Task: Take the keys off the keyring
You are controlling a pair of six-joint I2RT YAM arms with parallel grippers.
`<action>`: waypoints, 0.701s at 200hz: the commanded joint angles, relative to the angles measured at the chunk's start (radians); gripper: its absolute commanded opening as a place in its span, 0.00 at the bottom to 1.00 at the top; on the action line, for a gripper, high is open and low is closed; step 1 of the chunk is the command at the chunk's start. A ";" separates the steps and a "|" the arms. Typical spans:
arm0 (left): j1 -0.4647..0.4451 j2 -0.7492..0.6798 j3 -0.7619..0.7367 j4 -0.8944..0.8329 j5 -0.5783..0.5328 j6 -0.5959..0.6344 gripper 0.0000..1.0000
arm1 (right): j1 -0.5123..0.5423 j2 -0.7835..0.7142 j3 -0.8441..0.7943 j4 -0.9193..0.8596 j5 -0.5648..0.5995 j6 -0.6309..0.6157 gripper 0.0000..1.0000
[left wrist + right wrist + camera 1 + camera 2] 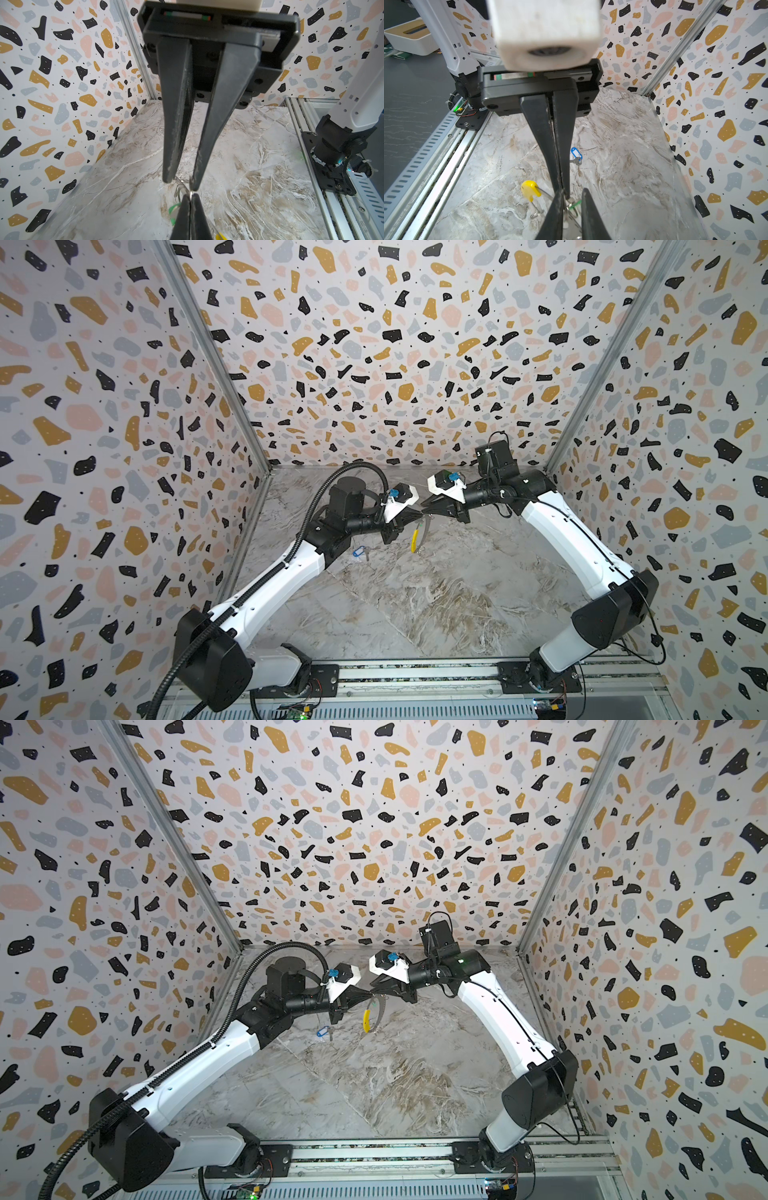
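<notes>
Left gripper (562,192): clamped shut on the wire of the keyring (414,540), holding it up off the table (436,605)
Right gripper (181,184): tip to tip with the left one, jaws a narrow gap apart around the metal beside the green-tagged key (575,204); not clearly pinching anything yet
Keyring: hanging just below the two meeting tips in both top views, with the yellow sleeve (530,190) on the arc away from the grip
Blue-tagged key (359,551): already off, lying flat on the table, well apart from the ring
Step in hand: judged as taking hold of the last key in order to work it off the ring
Doing it well: close on the key's metal head, not on the green tag, probably soft and slippery; keep the left clamp firm and motionless; slide the key along the wire toward the ring's opening rather than pulling straight out
Risk: pinching the ring wire together with the key and so locking both; twisting the ring out of the left clamp
Unclear: position of the ring's opening, hidden behind the fingers
</notes>
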 commanded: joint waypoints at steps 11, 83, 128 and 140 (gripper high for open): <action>-0.002 -0.001 0.043 0.016 0.026 0.019 0.00 | 0.002 0.011 0.062 -0.088 0.001 -0.039 0.18; -0.002 -0.001 0.044 0.013 0.023 0.021 0.00 | 0.003 0.041 0.104 -0.169 0.008 -0.080 0.23; -0.004 0.003 0.046 0.010 0.026 0.022 0.00 | 0.003 0.047 0.102 -0.167 -0.002 -0.086 0.18; -0.004 0.003 0.045 0.009 0.026 0.021 0.00 | 0.003 0.047 0.101 -0.169 -0.002 -0.087 0.15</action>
